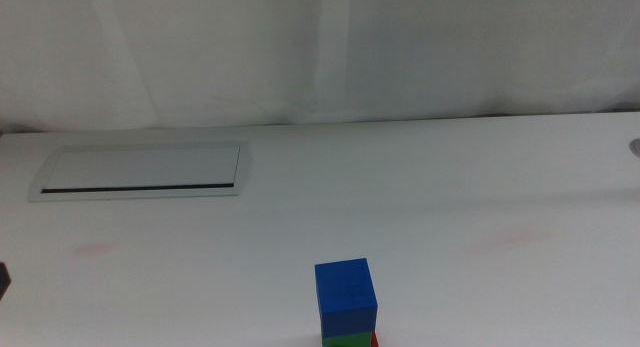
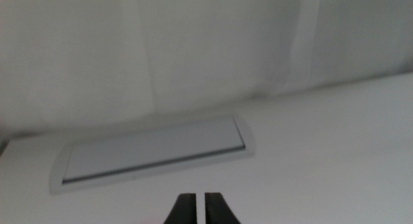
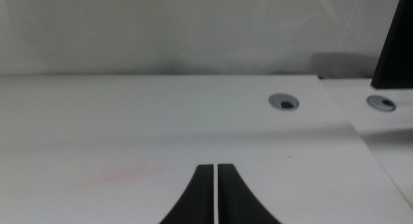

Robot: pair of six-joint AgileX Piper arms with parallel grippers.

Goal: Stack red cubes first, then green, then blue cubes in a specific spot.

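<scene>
Counter (image 1: 420, 177): you have a smooth white top that fills most of the middle view and runs back to a pale wall.
Panel (image 1: 142, 172): a long grey-framed rectangle with a dark slot along its near edge sits flush in the counter, far left in the middle view.
Stack: at the near edge, the blue cube (image 1: 346, 291) rests on the green cube (image 1: 346, 339); a sliver of the red cube (image 1: 374, 341) shows beneath, cut off by the frame.
Holes: two round grey-rimmed holes (image 3: 284, 102) show in the right wrist view.
Marks: you can see faint pinkish smudges (image 1: 95, 250) on the counter.
</scene>
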